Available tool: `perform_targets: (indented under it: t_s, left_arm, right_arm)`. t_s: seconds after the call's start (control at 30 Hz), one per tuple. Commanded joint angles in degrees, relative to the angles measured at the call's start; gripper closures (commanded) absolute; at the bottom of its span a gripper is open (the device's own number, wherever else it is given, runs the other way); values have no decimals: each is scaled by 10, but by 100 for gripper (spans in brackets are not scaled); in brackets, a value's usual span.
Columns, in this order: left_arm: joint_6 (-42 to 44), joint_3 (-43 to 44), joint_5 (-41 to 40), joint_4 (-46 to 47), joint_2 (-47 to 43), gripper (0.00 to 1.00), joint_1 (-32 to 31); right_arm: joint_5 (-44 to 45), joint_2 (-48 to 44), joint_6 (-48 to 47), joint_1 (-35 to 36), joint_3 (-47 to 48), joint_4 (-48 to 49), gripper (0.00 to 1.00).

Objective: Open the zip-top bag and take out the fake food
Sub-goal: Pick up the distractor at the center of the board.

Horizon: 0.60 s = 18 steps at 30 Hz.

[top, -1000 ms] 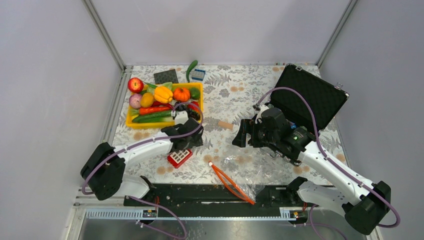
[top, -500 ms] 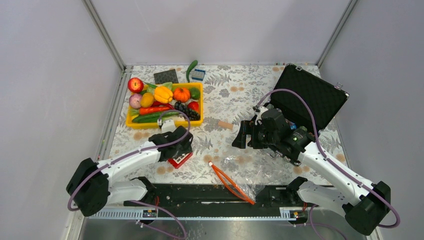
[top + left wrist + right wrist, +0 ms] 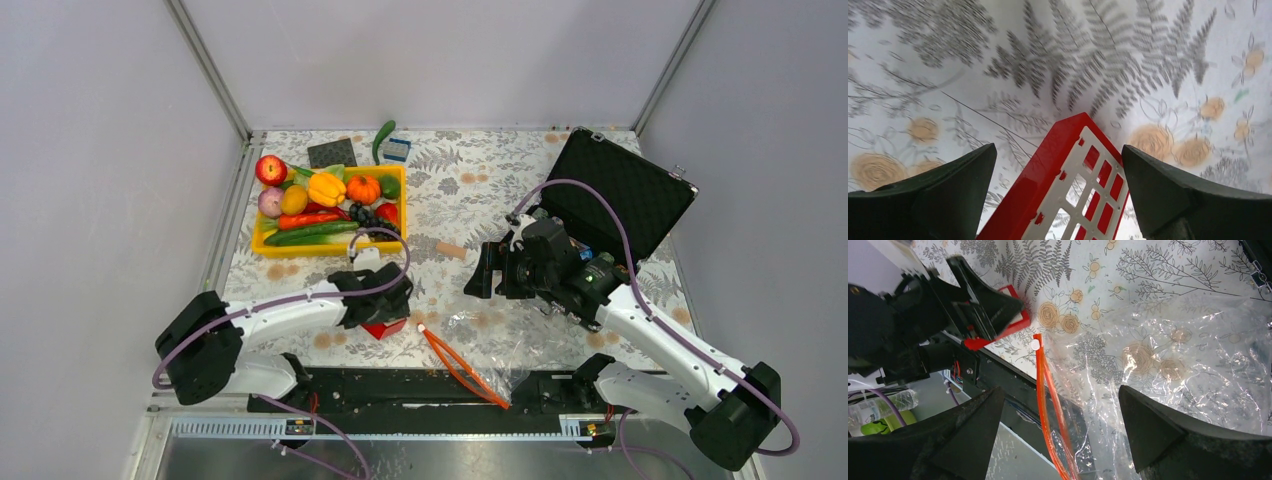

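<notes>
The zip-top bag (image 3: 490,335) lies crumpled on the flowered cloth near the front edge, its orange zip strip (image 3: 460,368) running out over the black rail. Through its clear plastic (image 3: 1158,355) only the cloth's pattern shows. The fake food sits in a yellow tray (image 3: 330,246) at the back left: apple (image 3: 270,168), pepper (image 3: 326,187), pumpkin (image 3: 363,187). My left gripper (image 3: 385,305) is open, low over a red and white grid piece (image 3: 1068,185), with its right finger against the piece. My right gripper (image 3: 1060,390) hangs open above the bag's zip strip (image 3: 1048,405).
An open black hard case (image 3: 620,190) stands at the back right. A dark square pad (image 3: 331,152), a green curved piece (image 3: 383,135) and a small blue-white box (image 3: 398,150) lie behind the tray. A cork-like piece (image 3: 452,250) lies mid-table.
My left arm pulled back from the tray toward the front, then swung right. The red grid piece shifted right, toward the bag's zip end. The right arm stayed put.
</notes>
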Motion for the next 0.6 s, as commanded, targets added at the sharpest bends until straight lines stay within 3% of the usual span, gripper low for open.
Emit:
perform_targets:
  t_s: [0.0, 0.37, 0.57]
  left_arm:
    - [-34, 24, 23, -8, 14, 2, -45]
    - [-73, 13, -2, -33, -23, 5, -61]
    - [-81, 45, -39, -90, -37, 22, -62]
  right_arm:
    - [-19, -3, 5, -2, -4, 11, 7]
    - [-21, 0, 7, -3, -6, 14, 7]
    - [-23, -2, 12, -3, -12, 18, 7]
